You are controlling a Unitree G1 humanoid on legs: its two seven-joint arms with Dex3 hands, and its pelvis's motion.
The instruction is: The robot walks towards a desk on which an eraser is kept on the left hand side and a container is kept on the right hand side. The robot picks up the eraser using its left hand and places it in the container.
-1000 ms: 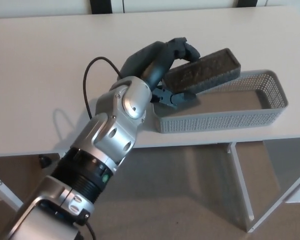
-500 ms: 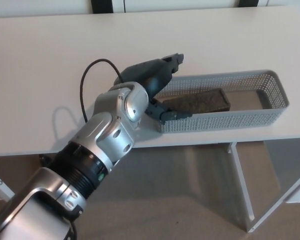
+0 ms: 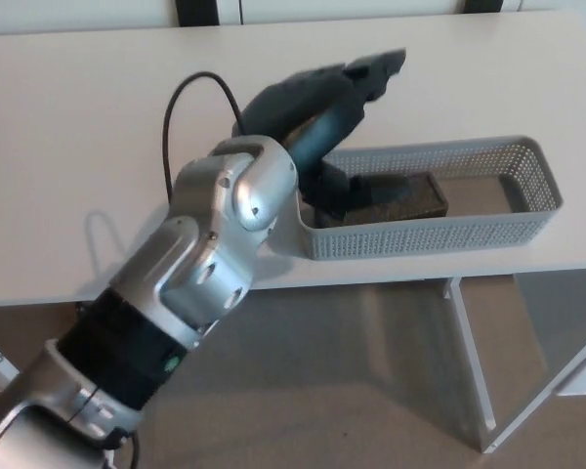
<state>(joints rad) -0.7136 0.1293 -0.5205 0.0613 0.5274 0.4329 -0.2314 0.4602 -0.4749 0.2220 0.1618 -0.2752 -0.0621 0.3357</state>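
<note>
Left hand (image 3: 322, 107), dark grey with thick fingers, hangs above the left end of a grey perforated container (image 3: 527, 220), its fingers spread apart and holding nothing. One finger (image 3: 379, 64) points up toward the far edge of the white tabletop (image 3: 78, 147), while the thumb (image 3: 330, 191) reaches down inside the container's left end. A dark rectangular eraser (image 3: 400, 195) lies flat on the container floor, just beside the thumb; whether they touch cannot be told. The container sits along the tabletop's near edge, toward the right corner. A silver forearm (image 3: 210, 254) rises from the lower left, with a black cable (image 3: 171, 137) looping over the tabletop beside it.
</note>
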